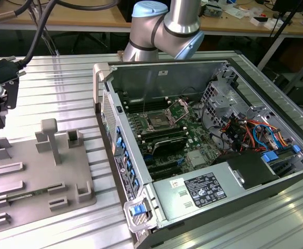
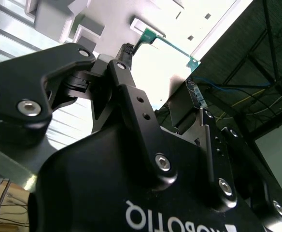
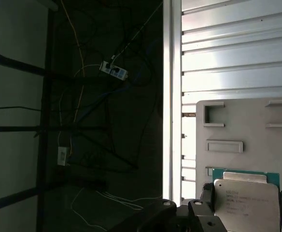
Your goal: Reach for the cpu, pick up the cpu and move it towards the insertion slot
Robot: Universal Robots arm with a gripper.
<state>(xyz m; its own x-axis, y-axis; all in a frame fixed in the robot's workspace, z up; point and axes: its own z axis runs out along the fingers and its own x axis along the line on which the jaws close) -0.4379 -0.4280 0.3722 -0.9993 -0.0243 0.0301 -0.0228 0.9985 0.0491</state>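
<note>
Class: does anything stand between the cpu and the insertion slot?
Yes. In the exterior view the case's side wall rises between the gripper, near the cpu at that view's left, and the insertion slot inside the case.

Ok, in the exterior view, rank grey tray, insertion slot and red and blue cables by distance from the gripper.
1. Grey tray, just below the gripper, exterior view's left.
2. Insertion slot, mid-board.
3. Red and blue cables, far right.

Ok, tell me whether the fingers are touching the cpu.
Touching. In the second wrist view the cpu sits clamped between the fingers, its green edges meeting them on both sides with no gap.
</note>
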